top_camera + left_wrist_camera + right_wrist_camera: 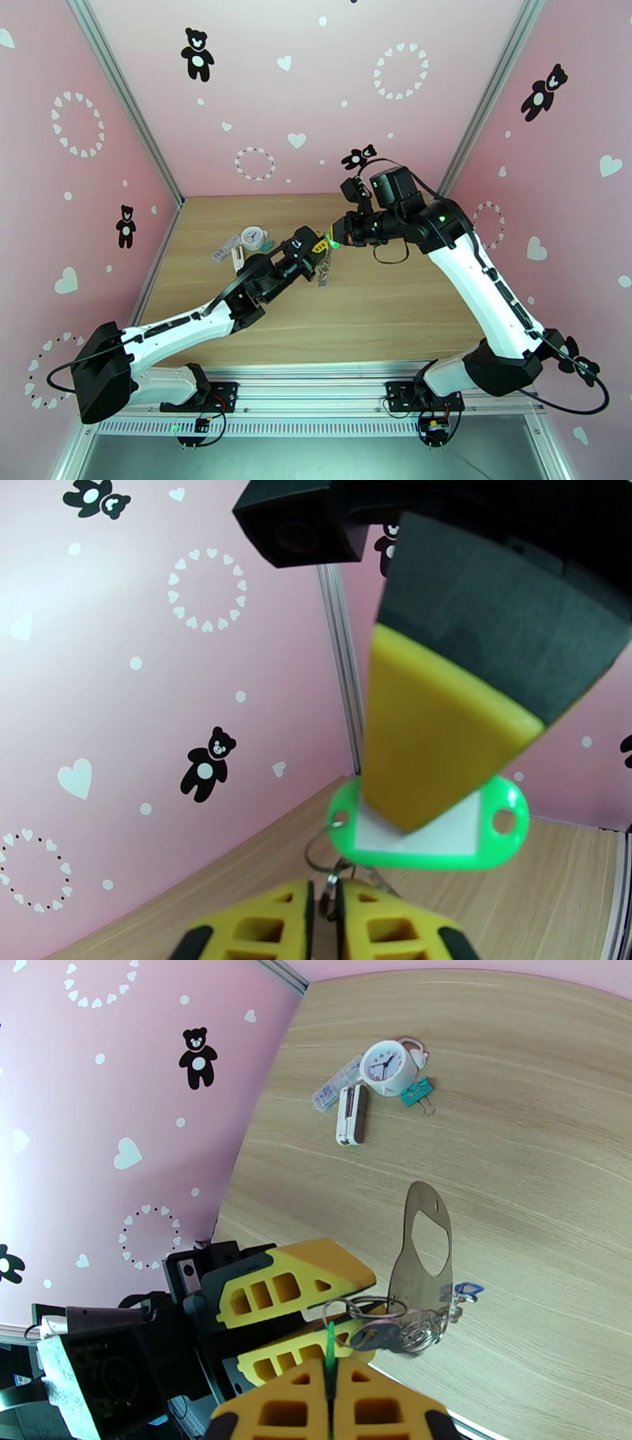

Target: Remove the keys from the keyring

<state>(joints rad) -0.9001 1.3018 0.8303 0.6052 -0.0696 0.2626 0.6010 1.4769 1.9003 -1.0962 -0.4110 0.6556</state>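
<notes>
A: State of the right end effector (330,1369)?

B: Pinched tight on the green key tag (454,839), seen edge-on from the right wrist. From the left wrist, flat face to the camera, long axis running left to right, white label in the middle.

A: And the left end effector (326,910)?

B: Closed onto a metal ring (338,868) from the bunch, caught in the narrow gap just beneath the green key tag.

A: Whereabouts of the keyring (412,1288)?

B: Dangling off that bunch of rings, above the worktop (521,1165), between both arms. Long axis hanging down, straight edge up at the rings, rounded end towards the wood. Blue key tag (468,1289) just beside the straight edge.

A: Further out?

B: Far left of the worktop: white clock charm (385,1066), teal clip (416,1093) just beside, then a white-and-brown stick (351,1114) and a clear strip (333,1090).
</notes>
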